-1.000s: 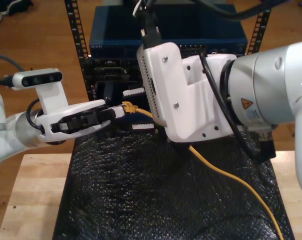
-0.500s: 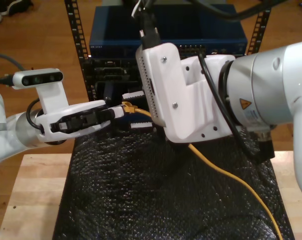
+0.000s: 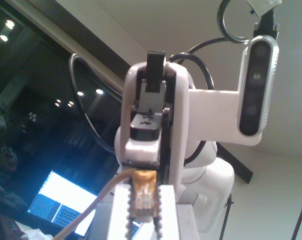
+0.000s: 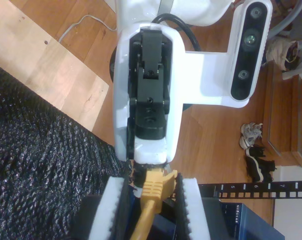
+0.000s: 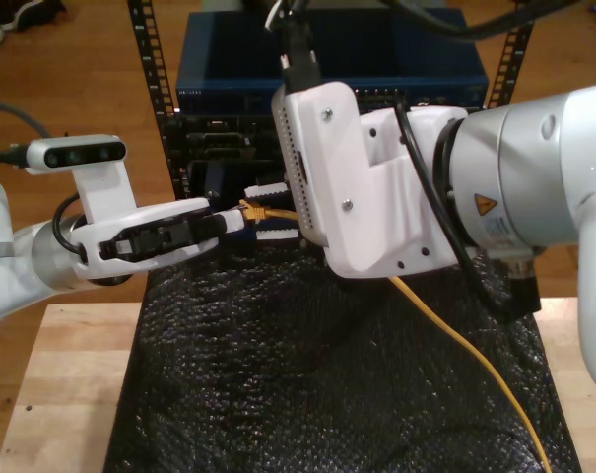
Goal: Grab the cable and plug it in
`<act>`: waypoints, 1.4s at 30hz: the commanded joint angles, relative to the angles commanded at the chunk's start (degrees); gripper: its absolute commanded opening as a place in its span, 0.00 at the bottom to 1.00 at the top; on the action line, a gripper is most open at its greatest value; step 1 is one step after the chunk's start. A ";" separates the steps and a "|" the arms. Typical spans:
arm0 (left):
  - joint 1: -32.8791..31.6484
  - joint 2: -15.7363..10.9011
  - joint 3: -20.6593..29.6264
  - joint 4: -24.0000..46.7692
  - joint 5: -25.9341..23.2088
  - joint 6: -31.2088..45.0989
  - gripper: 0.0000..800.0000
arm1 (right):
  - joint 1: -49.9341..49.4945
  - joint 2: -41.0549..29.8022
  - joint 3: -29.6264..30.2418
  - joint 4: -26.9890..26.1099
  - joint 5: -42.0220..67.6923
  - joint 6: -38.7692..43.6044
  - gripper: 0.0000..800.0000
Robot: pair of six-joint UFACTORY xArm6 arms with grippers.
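The first gripper (image 5: pixel 233 219), reaching in from the exterior view's left, is clamped on the clear plug (image 3: pixel 143 197) at the tip of the cable (image 5: pixel 455 335). The first wrist view shows the plug seated snugly between its toothed white fingers (image 3: pixel 120 215).

The second gripper (image 5: pixel 268 212), on the large arm at the exterior view's right, faces it head-on. Its fingers (image 4: pixel 190 210) stand on either side of the yellow boot (image 4: pixel 153 187) just behind the plug. A dark gap shows on one side, so they appear spread and not yet bearing on the boot.

The plug end hangs in the air in front of the rack (image 5: pixel 160 89). From there the cable passes behind the second arm's housing and trails over the black mat (image 5: pixel 278 374) toward the exterior view's lower right.

Step in hand, as judged: transfer the plug end so that its tip is free for a port.

1. Centre the boot between the second gripper's fingers before closing.
2. Close on the boot, not on the thin cable behind it, so the plug cannot swivel.
3. Release the first gripper only after that grip is firm.
4. Withdraw the first gripper straight back along the plug's axis to avoid twisting it.
5. Confirm the latch side. It cannot be made out here.
6. Keep the slack on the mat loose and free of the arm.
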 joint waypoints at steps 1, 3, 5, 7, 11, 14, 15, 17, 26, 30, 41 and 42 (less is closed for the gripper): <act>0.00 0.00 0.00 -0.09 0.00 -0.35 0.04 | 0.00 0.00 0.00 0.00 0.00 0.00 0.31; 0.00 0.09 0.09 -0.09 -0.09 -1.58 0.04 | 0.09 0.00 0.00 0.00 0.00 0.00 0.31; 0.00 0.53 0.00 -0.09 -0.18 -2.46 0.04 | 0.09 0.00 0.00 0.00 0.00 0.00 0.31; 0.00 0.62 0.09 0.00 -0.09 -2.81 0.04 | 0.09 0.00 0.00 0.00 0.00 0.00 0.31; 0.00 0.62 0.09 0.00 -0.18 -2.99 0.04 | 0.09 0.00 0.00 0.00 0.00 0.00 0.31; 0.00 0.70 0.00 0.00 -0.18 -2.99 0.04 | 0.18 0.00 0.00 0.00 0.00 0.00 0.31; 0.00 0.70 0.00 0.00 -0.09 -2.99 0.04 | 0.18 0.00 0.00 0.00 0.00 0.09 0.31; 0.00 0.70 0.00 -0.09 -0.09 -2.99 0.04 | 0.18 0.00 0.00 0.00 0.00 0.09 0.31; -0.09 0.70 0.00 -0.09 0.00 -2.99 0.04 | 0.26 0.26 0.00 0.00 0.00 0.09 0.30; -0.09 0.70 -0.09 0.00 0.00 -2.99 0.04 | 0.26 0.35 0.00 0.00 0.00 0.09 0.28; -0.09 0.70 -0.09 0.00 0.00 -2.99 0.04 | 0.26 0.35 0.00 0.09 -0.09 0.09 0.23; -0.09 0.70 -0.09 0.00 0.00 -2.99 0.04 | 0.26 0.35 -0.09 0.09 -0.09 0.09 0.22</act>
